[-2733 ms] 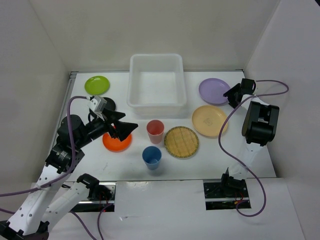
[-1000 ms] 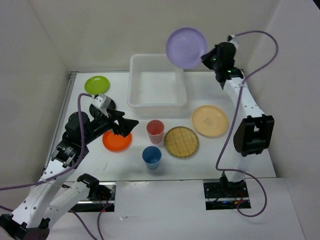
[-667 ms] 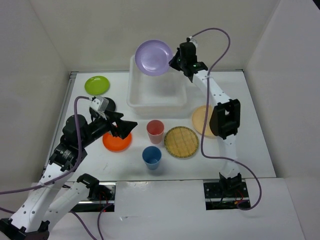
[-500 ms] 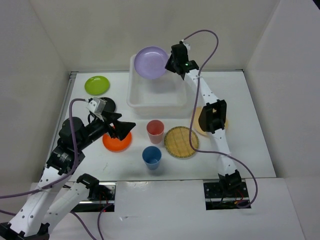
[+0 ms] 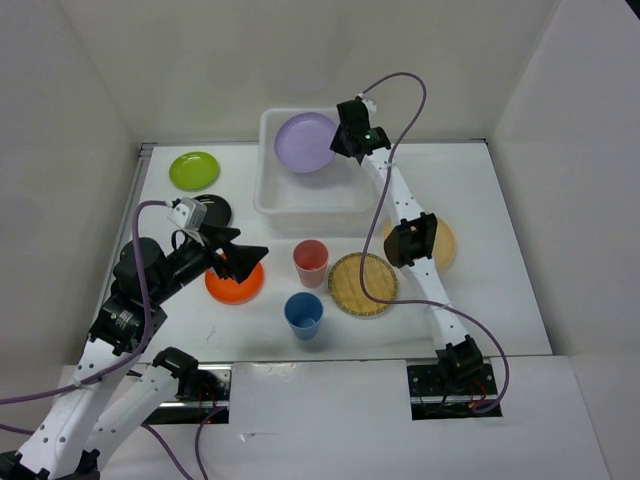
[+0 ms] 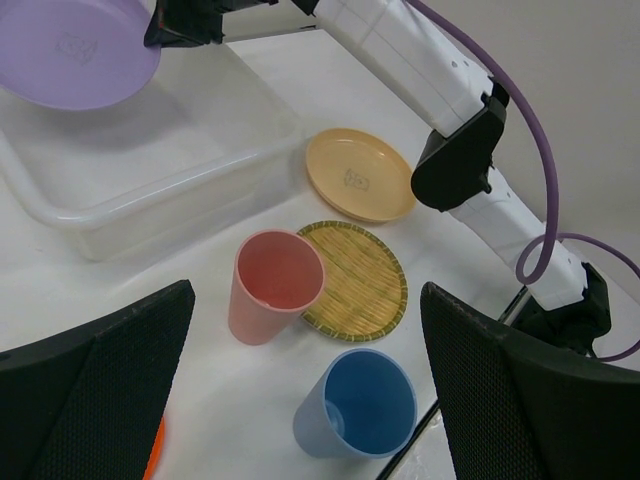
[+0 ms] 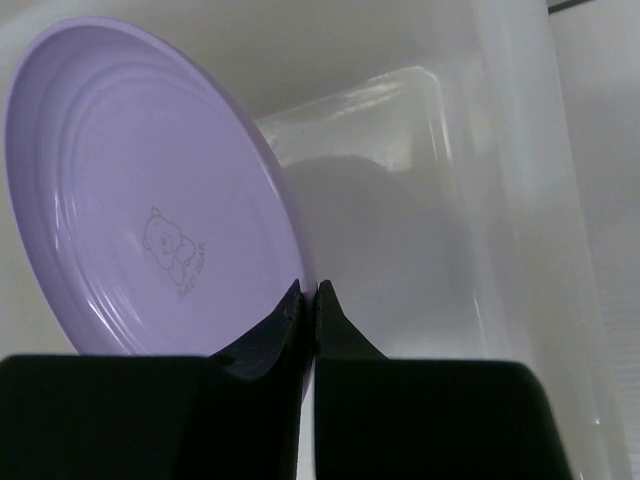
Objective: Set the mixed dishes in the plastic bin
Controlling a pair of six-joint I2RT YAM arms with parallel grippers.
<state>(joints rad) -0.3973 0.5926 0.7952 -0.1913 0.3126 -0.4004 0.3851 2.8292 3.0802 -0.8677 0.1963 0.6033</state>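
Item 1. Plastic bin (image 5: 268, 196): white, translucent, rectangular, at the far middle of the worktop (image 5: 480, 190). No dish lies on its floor.

Item 2. Lavender plate (image 5: 303, 142): tilted on edge, hanging over the bin's far half. It is gripped at its rim; a small printed figure shows on its face.

Item 3. Right pincer (image 5: 340, 140): clenched on the lavender plate's rim, fingertips pressed together with the rim between them, the arm stretched out over the bin's right wall.

Item 4. Left pincer (image 5: 248, 259): released, fingers spread wide, grasping nothing, poised above the right edge of the orange plate (image 5: 228, 288).

Item 5. Lime green plate (image 5: 194, 170): flat at the far left, well apart from the bin.

Item 6. Black plate (image 5: 216, 209): flat between the lime green and orange plates, partly hidden by the left arm.

Item 7. Pink cup (image 5: 310, 262): upright, in front of the bin.

Item 8. Blue cup (image 5: 303, 313): upright, just nearer than the pink cup.

Item 9. Bamboo plate (image 5: 363, 285): flat, just right of the pink cup.

Item 10. Pale yellow plate (image 5: 446, 242): flat, right of the bamboo plate, partly covered by the right arm.
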